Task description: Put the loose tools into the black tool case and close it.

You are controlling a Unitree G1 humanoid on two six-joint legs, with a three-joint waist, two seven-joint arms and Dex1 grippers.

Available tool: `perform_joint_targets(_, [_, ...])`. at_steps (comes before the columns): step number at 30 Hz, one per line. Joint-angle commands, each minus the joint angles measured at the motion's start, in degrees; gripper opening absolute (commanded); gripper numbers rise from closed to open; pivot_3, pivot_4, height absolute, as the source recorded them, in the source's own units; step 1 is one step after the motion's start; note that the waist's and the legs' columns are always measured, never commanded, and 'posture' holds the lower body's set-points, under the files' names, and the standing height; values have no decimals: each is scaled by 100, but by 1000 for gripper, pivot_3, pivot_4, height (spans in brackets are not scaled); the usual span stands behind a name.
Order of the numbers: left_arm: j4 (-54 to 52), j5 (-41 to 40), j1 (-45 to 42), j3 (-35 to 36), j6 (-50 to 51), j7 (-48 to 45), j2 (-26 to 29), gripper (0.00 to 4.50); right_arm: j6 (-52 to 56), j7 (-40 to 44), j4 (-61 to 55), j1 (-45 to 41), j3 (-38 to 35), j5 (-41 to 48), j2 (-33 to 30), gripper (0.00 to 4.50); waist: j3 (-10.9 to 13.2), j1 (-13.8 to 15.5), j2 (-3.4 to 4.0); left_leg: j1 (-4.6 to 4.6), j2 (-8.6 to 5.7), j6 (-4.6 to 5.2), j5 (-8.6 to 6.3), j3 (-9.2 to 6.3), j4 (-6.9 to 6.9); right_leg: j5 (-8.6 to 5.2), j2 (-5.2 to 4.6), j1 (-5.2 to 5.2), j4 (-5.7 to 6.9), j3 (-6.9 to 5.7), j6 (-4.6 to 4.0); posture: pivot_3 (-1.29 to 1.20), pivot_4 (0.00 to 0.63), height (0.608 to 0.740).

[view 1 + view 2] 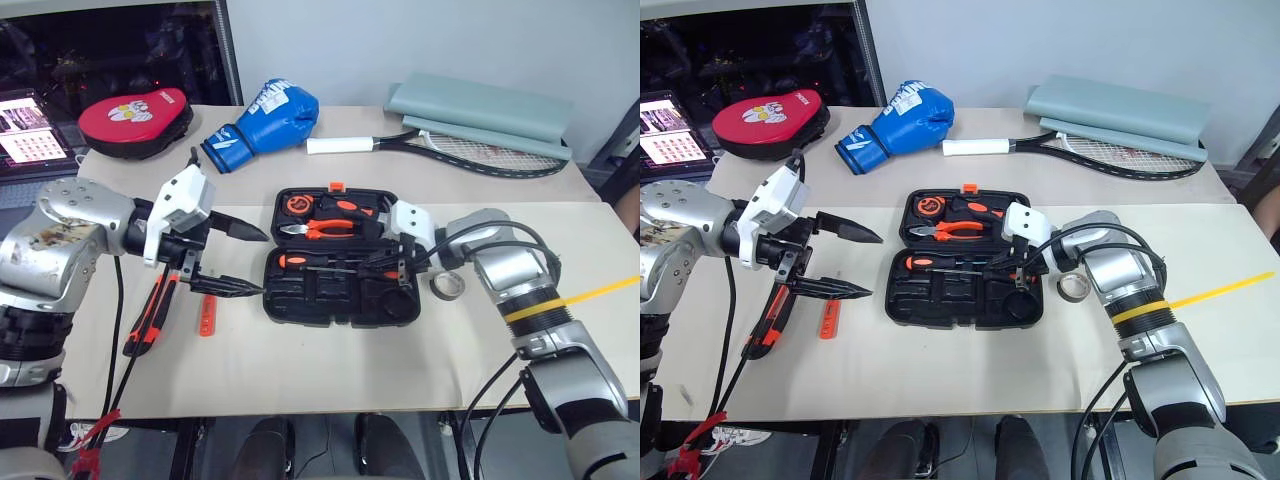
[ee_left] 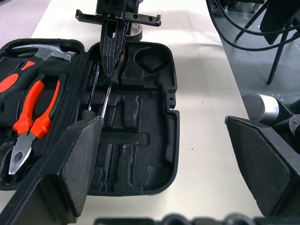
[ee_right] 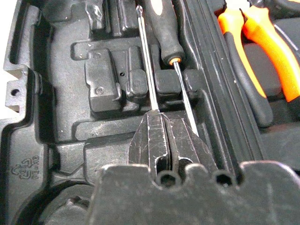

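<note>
While the black tool case (image 1: pixel 340 300) is lying open across the middle of the table (image 1: pixel 300 370), hinge running side to side, its far half is already carrying the pliers (image 1: pixel 322 228) and hammer (image 2: pixel 44 52). At the left edge of the table the utility knife (image 1: pixel 148 318) is waiting, with the tester pen (image 1: pixel 207 316) just beside it, and the tape roll (image 1: pixel 449 286) is sitting just right of the case. One screwdriver (image 1: pixel 310 262) is resting in the near tray. The right gripper (image 1: pixel 385 264) is pinching its fingers fully together on the shaft of a second screwdriver (image 3: pixel 147 70), lowering it alongside. The left gripper (image 1: pixel 240 260) is hovering over the table left of the case, spread wide and carrying nothing.

Gripped by its thin shaft, that screwdriver may well be pivoting or slipping, and could be landing across the moulded ridges rather than in its slot, which would be stopping the lid from closing. Its handle is sitting hidden behind the fingers, so its seating is hard to judge.
</note>
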Motion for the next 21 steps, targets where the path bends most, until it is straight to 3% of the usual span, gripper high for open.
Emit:
perform_joint_targets(1, [21, 21, -155, 7, -95, -58, -9, 4500, -81, -46, 207, -43, 114, -140, 75, 8, 0, -4, 0, 2, 1, -1, 1, 0, 0, 0, 1, 1, 1, 0, -1, 0, 150, 737])
perform_joint_targets(10, [60, 103, -168, -78, -171, -48, -154, 4500, -297, -40, 465, -176, 166, -271, 172, 8, 0, -24, 0, 14, 7, -9, 6, 0, 0, 6, 8, 8, 7, 0, -10, 0, 150, 737])
perform_joint_targets(15, [116, 147, -185, -128, -229, -27, -235, 4500, 502, 36, -647, -209, -553, 545, -1, 8, 2, -16, 0, 0, 7, -10, 6, -1, 0, 6, 8, -5, 9, 1, -10, 0, 150, 737])
perform_joint_targets(20, [78, 151, -92, -59, -176, 156, -286, 4500, 2113, -402, -2499, 139, -1717, 1740, -376, 8, 3, 47, 1, -15, 8, -10, 6, -6, -4, 6, 7, -15, 6, -1, -10, 0, 150, 737])
perform_joint_targets(21, [32, 128, -46, -21, -86, 248, -274, 4500, 2441, -489, -2891, 283, -1938, 1994, -488, 289, 3, 63, 1, -15, 9, -9, 6, -10, -9, 6, 7, -12, 7, -6, -10, 0, 150, 737])
